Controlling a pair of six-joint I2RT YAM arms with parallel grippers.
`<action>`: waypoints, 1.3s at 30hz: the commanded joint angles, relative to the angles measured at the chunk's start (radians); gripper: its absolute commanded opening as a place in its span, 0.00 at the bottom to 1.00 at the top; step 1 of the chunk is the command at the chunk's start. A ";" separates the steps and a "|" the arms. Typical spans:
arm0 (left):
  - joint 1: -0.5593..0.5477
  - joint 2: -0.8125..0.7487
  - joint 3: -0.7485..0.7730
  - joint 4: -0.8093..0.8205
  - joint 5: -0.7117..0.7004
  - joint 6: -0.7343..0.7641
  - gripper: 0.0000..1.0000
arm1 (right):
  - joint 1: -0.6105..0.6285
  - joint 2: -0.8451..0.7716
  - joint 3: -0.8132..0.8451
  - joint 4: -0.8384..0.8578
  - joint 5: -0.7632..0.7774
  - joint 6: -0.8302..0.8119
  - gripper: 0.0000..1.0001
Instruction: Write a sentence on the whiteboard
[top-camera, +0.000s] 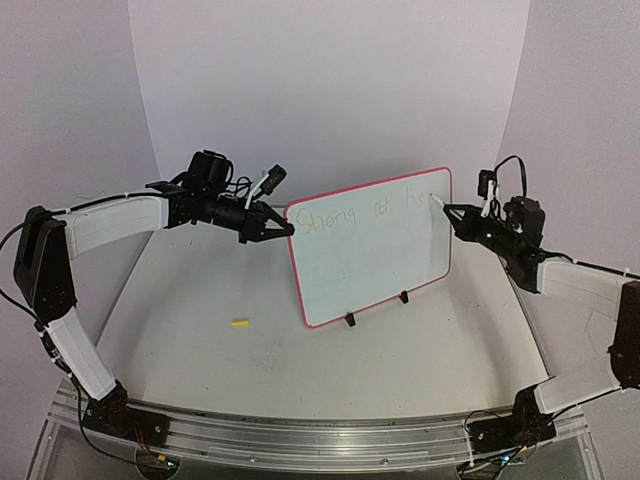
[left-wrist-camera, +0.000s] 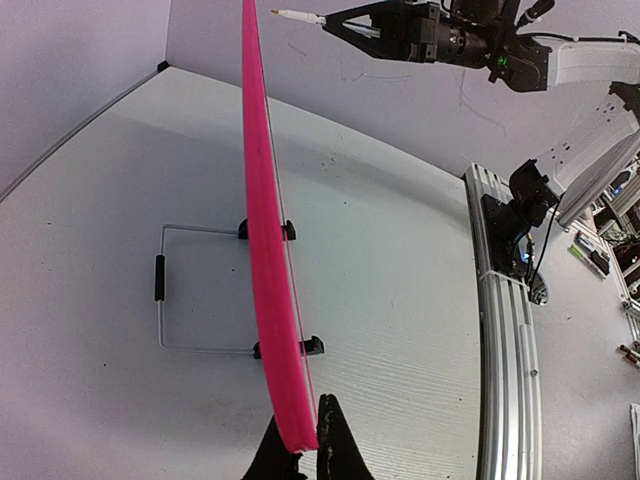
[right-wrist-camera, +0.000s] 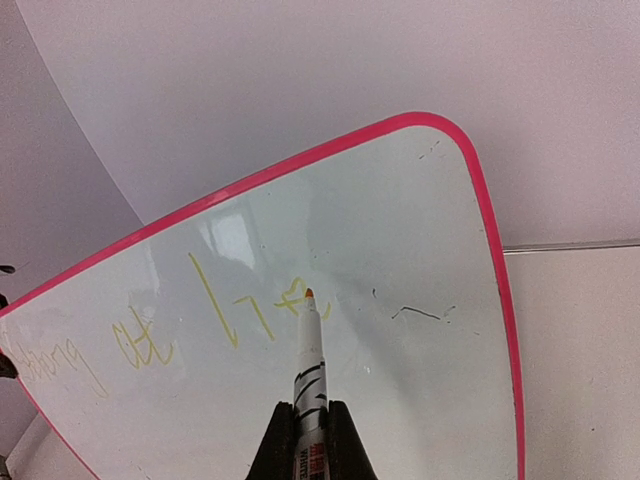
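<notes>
On whiteboard (top-camera: 375, 255), yellow writing (top-camera: 325, 221) "Strong at he", left fingers (left-wrist-camera: 338, 446) pinching its edge, right fingers (right-wrist-camera: 341, 442) pinching marker (right-wrist-camera: 310, 375)

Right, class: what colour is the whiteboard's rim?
Pink-red; the whiteboard rim shows best in the left wrist view.

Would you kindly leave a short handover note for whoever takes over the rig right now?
Left gripper: shut on the left rim of the whiteboard, which stands upright on its feet.
Right gripper: shut on the marker, tip at the board's top line.
Done: the sentence reads "Strong at" plus the start of a third word.
Left: finish that word and the rest.
</notes>
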 joint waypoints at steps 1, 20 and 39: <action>-0.028 0.005 0.003 -0.051 -0.023 0.063 0.00 | 0.002 0.028 0.024 0.027 0.010 0.008 0.00; -0.029 0.007 0.003 -0.051 -0.024 0.064 0.00 | 0.002 0.091 0.084 0.035 0.012 -0.001 0.00; -0.029 0.009 0.003 -0.052 -0.023 0.064 0.00 | 0.001 0.086 0.042 0.035 -0.037 -0.032 0.00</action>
